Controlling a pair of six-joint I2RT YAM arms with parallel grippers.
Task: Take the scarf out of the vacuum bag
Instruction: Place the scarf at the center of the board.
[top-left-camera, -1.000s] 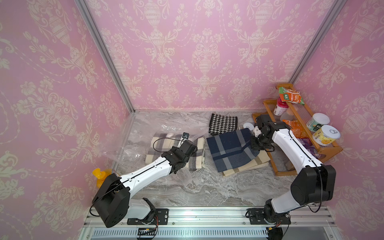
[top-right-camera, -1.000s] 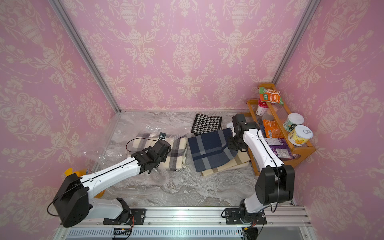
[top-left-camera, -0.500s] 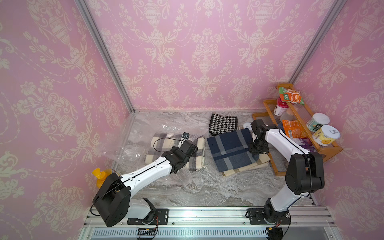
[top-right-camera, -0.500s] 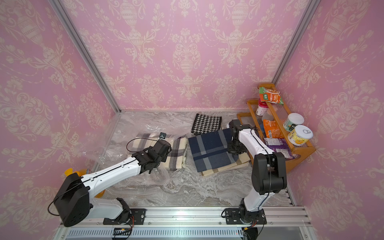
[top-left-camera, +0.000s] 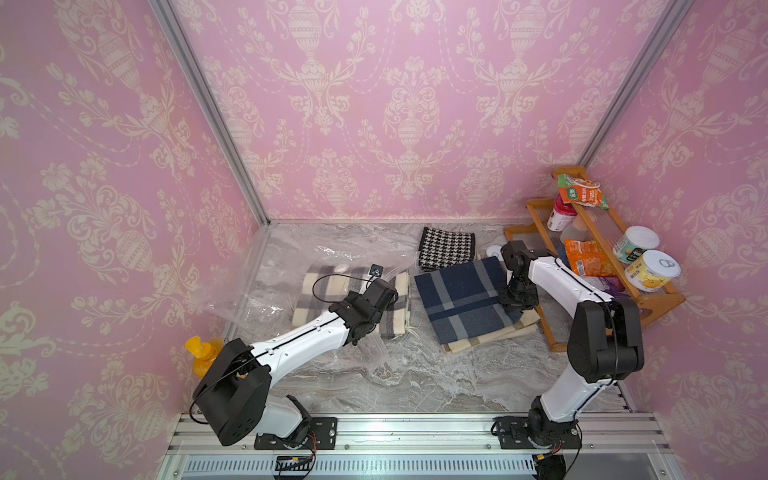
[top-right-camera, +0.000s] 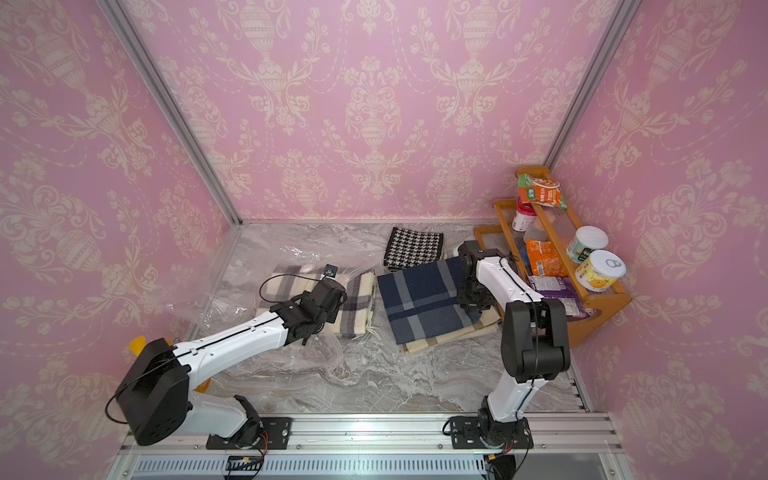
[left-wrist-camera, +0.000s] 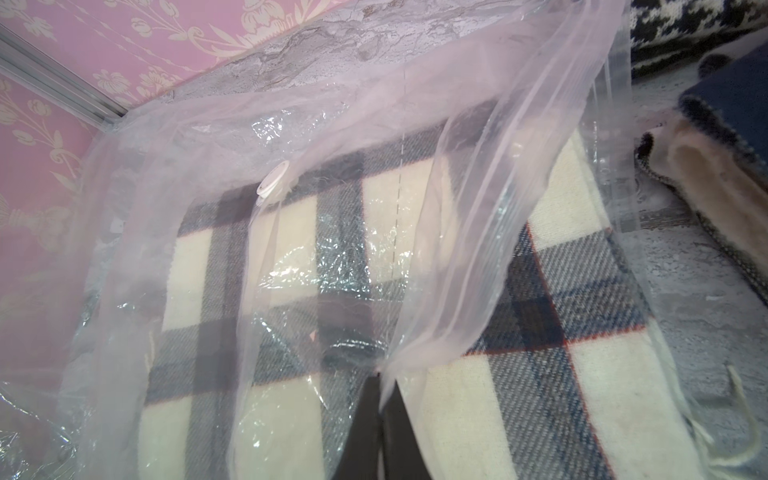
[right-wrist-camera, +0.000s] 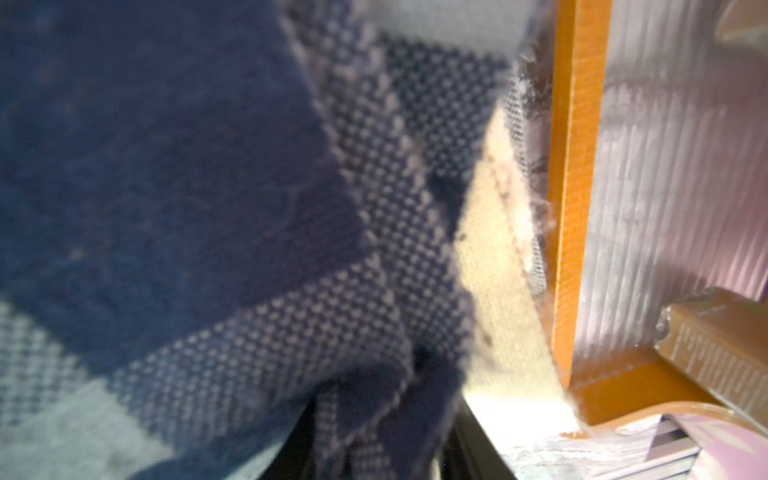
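Note:
The vacuum bag (top-left-camera: 266, 291) (top-right-camera: 232, 299) lies crinkled at the left, its white valve (left-wrist-camera: 274, 187) on top. Inside it rests a cream and grey plaid scarf (top-left-camera: 328, 286) (left-wrist-camera: 540, 374). My left gripper (top-left-camera: 386, 289) (left-wrist-camera: 379, 376) is shut on the bag's upper plastic sheet and holds it lifted above that scarf. A navy plaid scarf (top-left-camera: 461, 295) (right-wrist-camera: 166, 166) lies outside the bag on a folded beige one (top-left-camera: 486, 338). At its right edge my right gripper (top-left-camera: 513, 305) (right-wrist-camera: 380, 428) stands open, with a bunched fold of navy cloth between the parted fingers.
A houndstooth cloth (top-left-camera: 446, 247) lies at the back, touching the navy scarf. A wooden rack (top-left-camera: 656, 309) (right-wrist-camera: 575, 166) with cans and snack packs stands right beside my right gripper. A yellow object (top-left-camera: 199, 353) sits at the left wall. Pink walls enclose the marble table.
My right gripper has slid a little nearer along the navy scarf's right edge and its jaws have opened; the right elbow swung closer in. The left arm has shifted slightly to the right.

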